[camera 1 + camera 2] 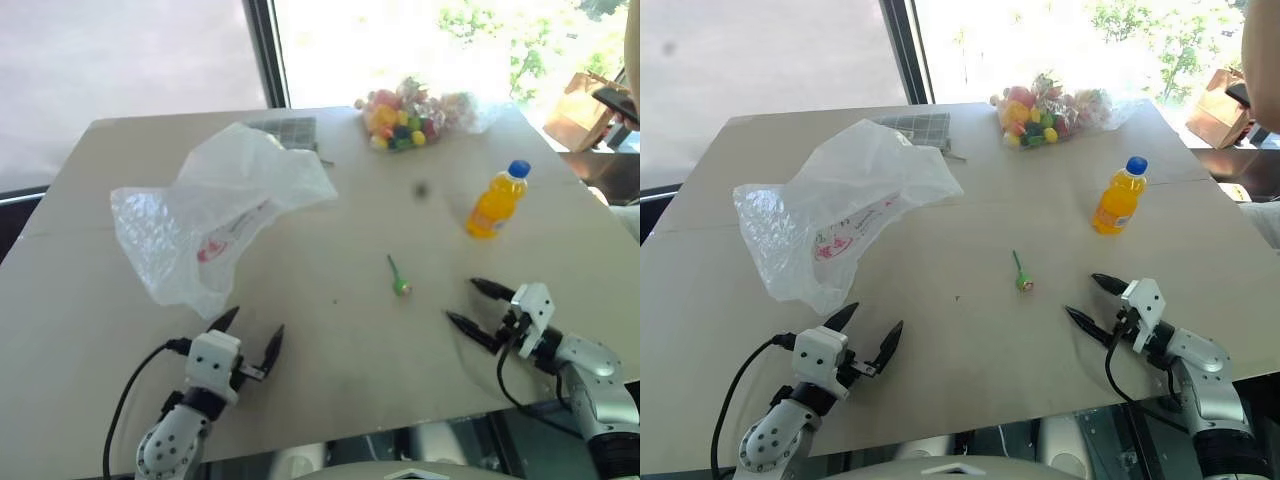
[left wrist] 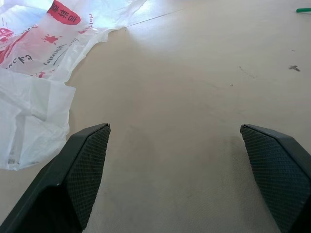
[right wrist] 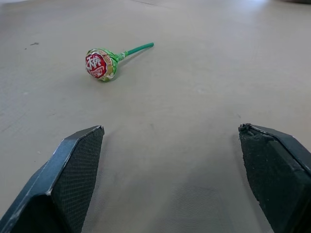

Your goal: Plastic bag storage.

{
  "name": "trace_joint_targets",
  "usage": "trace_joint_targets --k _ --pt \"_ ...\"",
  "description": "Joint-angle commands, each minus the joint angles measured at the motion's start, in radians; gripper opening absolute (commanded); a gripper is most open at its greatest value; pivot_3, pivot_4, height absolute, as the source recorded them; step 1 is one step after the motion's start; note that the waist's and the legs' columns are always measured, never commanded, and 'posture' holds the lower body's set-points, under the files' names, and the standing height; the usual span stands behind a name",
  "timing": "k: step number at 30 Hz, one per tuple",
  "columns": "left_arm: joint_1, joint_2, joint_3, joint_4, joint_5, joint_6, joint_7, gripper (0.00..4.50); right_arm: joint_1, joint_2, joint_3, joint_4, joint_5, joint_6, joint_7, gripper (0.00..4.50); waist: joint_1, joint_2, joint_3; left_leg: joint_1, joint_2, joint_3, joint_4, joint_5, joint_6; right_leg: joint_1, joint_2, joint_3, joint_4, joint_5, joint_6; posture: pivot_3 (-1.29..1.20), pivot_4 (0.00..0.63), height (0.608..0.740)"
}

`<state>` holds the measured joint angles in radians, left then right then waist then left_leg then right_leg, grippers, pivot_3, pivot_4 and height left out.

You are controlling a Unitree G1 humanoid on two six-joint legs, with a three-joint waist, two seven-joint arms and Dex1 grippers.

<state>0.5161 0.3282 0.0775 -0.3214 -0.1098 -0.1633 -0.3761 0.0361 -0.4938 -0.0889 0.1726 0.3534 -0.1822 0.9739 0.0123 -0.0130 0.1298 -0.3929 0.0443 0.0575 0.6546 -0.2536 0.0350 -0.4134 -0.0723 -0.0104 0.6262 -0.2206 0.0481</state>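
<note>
From the head views, the bag (image 1: 215,215) lies loose and crumpled on the left side of the counter (image 1: 330,330). It is not folded or put away yet, so the job looks like it is just starting. The left hand (image 1: 248,332) hangs low just in front of the bag's near edge, not touching it. Its two fingers are spread wide and hold nothing, which fits a hand getting ready to grab. The right hand (image 1: 482,303) is on the other side, also spread wide and empty. A lollipop (image 1: 400,280) lies between the two hands. A bottle (image 1: 497,199) stands upright behind the right hand. A small bag of balls (image 1: 405,115) and a grey mat (image 1: 285,130) sit at the far edge, out of the way.

In the left wrist view, the bag (image 2: 39,73) is just off to one side of the open fingers (image 2: 87,165), so the hand likely has to turn toward it.

In the right wrist view, the lollipop (image 3: 104,62) lies ahead of the open fingers (image 3: 77,170), well apart from them.
</note>
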Motion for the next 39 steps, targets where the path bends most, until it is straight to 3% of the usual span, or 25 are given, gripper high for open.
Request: trace_joint_targets --k 1,21,24,28,32,35,39 --pt "0.032 -0.005 -0.024 0.023 0.006 0.002 -0.016 4.48 0.013 -0.015 -0.013 0.022 -0.007 0.005 0.001 4.50 0.000 0.000 0.000 0.000 0.000 0.000 0.000 0.000 0.000 0.000 0.000 0.000 0.000 0.000 0.000 0.00 0.150 0.740" --pt "0.054 -0.033 -0.023 -0.016 -0.054 -0.001 -0.029 4.48 0.010 -0.019 -0.009 0.023 -0.004 -0.004 0.008 4.50 0.001 0.000 0.000 -0.001 0.000 0.000 0.000 0.000 0.000 -0.001 -0.001 0.000 -0.001 0.000 0.000 0.00 0.150 0.740" --pt "0.068 -0.054 -0.011 -0.046 -0.110 -0.014 -0.035 4.48 0.002 -0.019 -0.005 0.018 0.001 -0.001 0.018 4.50 0.000 -0.002 0.002 -0.001 0.000 0.000 0.000 0.000 0.000 -0.001 -0.001 0.000 -0.001 0.000 0.000 0.00 0.150 0.740" --pt "0.144 -0.097 -0.016 -0.162 -0.303 -0.031 -0.096 4.48 0.002 -0.043 0.007 -0.028 0.043 -0.004 0.111 4.50 0.000 -0.007 0.008 -0.003 0.001 0.000 0.000 0.000 0.000 -0.002 -0.001 0.000 -0.001 0.000 0.000 0.00 0.150 0.740" --pt "0.208 -0.181 0.005 -0.213 -0.235 -0.098 -0.004 4.48 -0.005 -0.072 0.019 -0.157 0.117 0.055 0.182 4.50 0.001 -0.006 0.019 -0.006 0.000 0.000 0.000 0.000 0.000 -0.004 0.000 0.000 -0.001 0.000 0.000 0.00 0.150 0.740" --pt "0.179 -0.270 0.069 -0.200 -0.181 -0.099 0.137 4.48 -0.018 -0.081 0.043 -0.270 0.139 0.114 0.187 4.50 -0.001 -0.006 0.021 -0.006 -0.001 0.000 0.000 0.000 0.000 -0.004 0.000 0.000 -0.001 0.000 0.000 0.00 0.150 0.740" --pt "0.132 -0.322 0.107 -0.187 -0.156 -0.077 0.217 4.48 -0.045 -0.080 0.075 -0.377 0.137 0.161 0.159 4.50 0.000 -0.009 0.023 -0.006 -0.003 -0.002 0.000 0.000 0.000 -0.004 0.002 -0.001 -0.001 0.000 0.000 0.00 0.150 0.740"
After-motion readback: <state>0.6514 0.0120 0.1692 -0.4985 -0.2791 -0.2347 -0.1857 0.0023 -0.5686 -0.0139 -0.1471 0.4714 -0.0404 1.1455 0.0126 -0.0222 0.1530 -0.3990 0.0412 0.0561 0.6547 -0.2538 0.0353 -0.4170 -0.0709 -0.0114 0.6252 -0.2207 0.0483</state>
